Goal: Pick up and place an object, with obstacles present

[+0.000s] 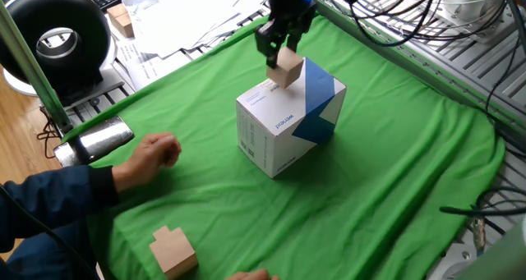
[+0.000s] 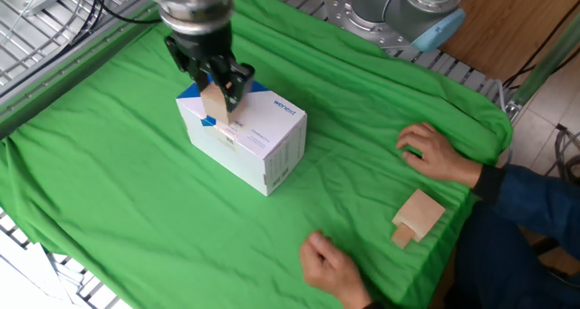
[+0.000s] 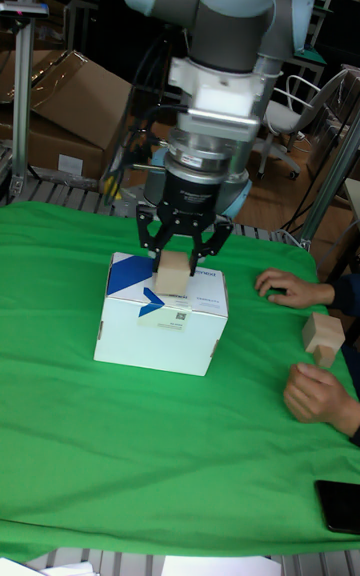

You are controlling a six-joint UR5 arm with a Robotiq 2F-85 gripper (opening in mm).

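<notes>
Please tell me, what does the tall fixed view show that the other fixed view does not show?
Only the tall fixed view shows the black phone and the cardboard boxes behind the table. Only the other fixed view shows the metal grid beside the green cloth. Both show the gripper holding the small wooden cube over the white box, the person's hands, and the larger wooden block.

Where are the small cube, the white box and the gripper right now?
small cube [image 1: 288,67], one fixed view, its lit side face.
white box [image 2: 263,128], the other fixed view, its top face.
gripper [image 3: 175,258], tall fixed view, between the fingertips, shut on the cube.
</notes>
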